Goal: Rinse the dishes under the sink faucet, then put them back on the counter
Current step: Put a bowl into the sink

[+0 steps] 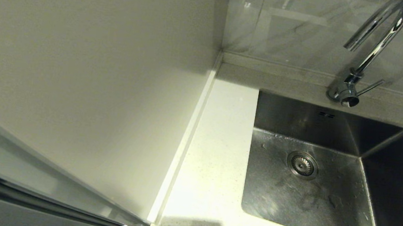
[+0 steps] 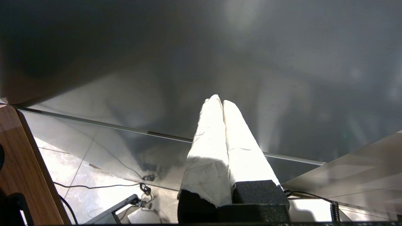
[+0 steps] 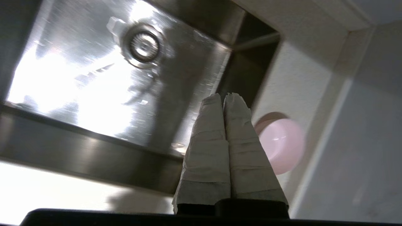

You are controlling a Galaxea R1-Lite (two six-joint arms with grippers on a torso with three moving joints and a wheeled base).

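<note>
Right tool (image 3: 223,97), pinched tight on nothing, hangs over the sink (image 3: 94,94); just beside its tips a pink cup (image 3: 281,146) sits on the bench (image 3: 301,72), the drain (image 3: 143,46) farther off. Left tool (image 2: 219,101), parked elsewhere, is likewise pressed together, empty

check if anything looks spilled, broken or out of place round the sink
Nothing stands out. The sink is empty, with only faint water marks on its floor by the drain strainer. The pink dish sits on the counter beside the basin, seemingly intact.
</note>
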